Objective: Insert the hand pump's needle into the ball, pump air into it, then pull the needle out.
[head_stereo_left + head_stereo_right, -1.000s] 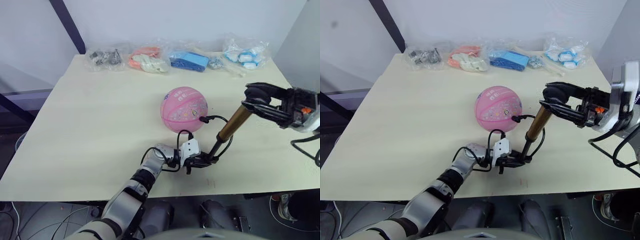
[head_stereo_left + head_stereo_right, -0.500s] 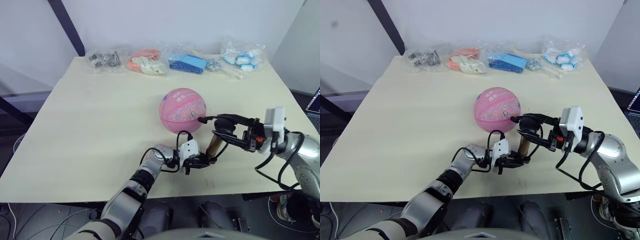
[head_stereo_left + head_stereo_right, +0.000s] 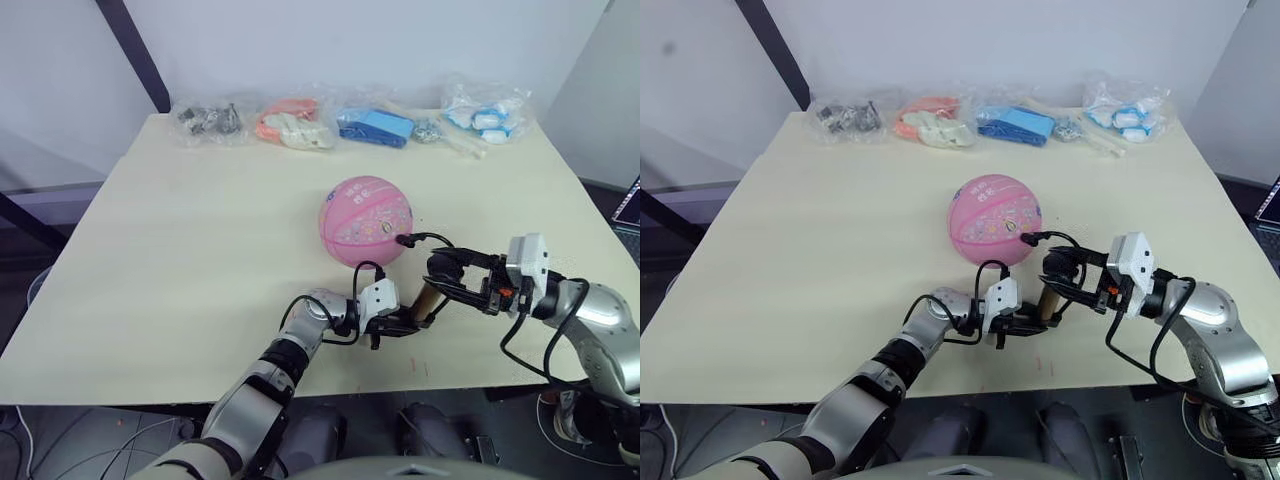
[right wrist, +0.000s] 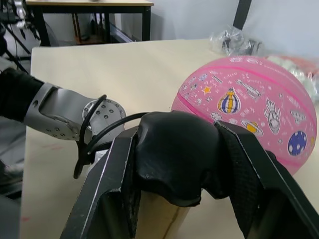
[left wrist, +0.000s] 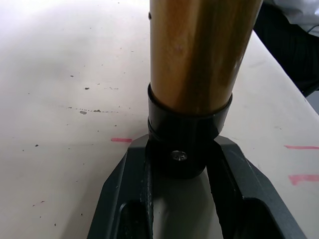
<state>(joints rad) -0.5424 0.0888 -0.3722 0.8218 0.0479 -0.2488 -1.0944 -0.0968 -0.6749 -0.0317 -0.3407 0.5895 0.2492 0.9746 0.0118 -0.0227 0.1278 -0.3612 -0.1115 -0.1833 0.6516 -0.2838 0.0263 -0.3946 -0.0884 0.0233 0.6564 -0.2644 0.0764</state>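
1. The pumping step is judged to be in hand: the hand pump is gripped at both ends, and its hose is seen arching to the ball, where the needle fitting meets the near-right side; the pin itself cannot be made out.
2. The black base cap is clamped between the fingers of the left gripper, low on the table.
3. The black handle is clenched by the right gripper, with the bronze barrel showing short beneath it.
4. The pump's long axis is tilted, base toward the near edge, handle up and to the right.
5. An upward draw along that axis is judged to be called for next, the base held firm.
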